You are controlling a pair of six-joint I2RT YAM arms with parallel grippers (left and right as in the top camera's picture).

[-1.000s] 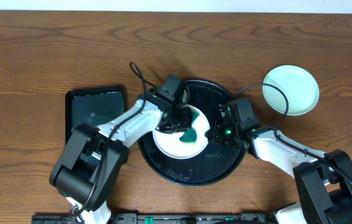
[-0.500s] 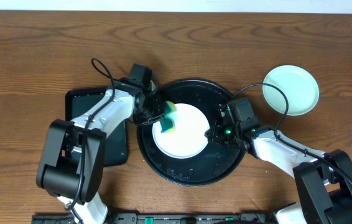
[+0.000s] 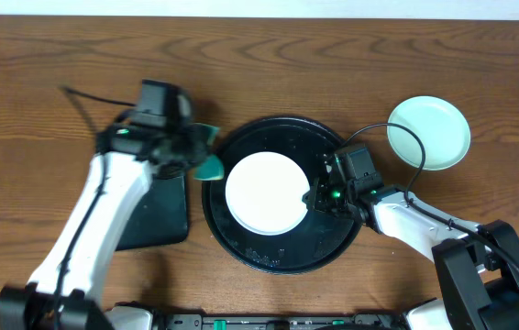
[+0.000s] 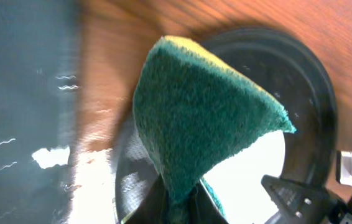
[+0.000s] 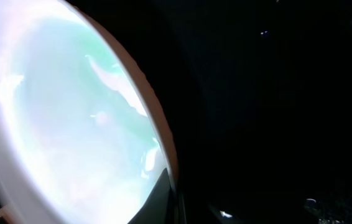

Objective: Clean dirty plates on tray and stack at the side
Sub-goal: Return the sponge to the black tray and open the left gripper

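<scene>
Your left gripper (image 3: 193,151) pinches the sponge (image 3: 210,168) just left of the tray (image 3: 282,261). Your right gripper (image 3: 313,197) clamps the rim of the plate (image 3: 264,192) at tray centre, probably steadying it.

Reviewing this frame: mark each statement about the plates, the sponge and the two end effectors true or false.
1. The white plate on the round black tray carries a teal smear. False: its face looks clean from overhead.
2. The left end effector is shut on a green sponge. True.
3. The right end effector grips the white plate's rim. True.
4. The mint-green plate lies on the round black tray. False: it lies on the table, to the right of the tray.
</scene>
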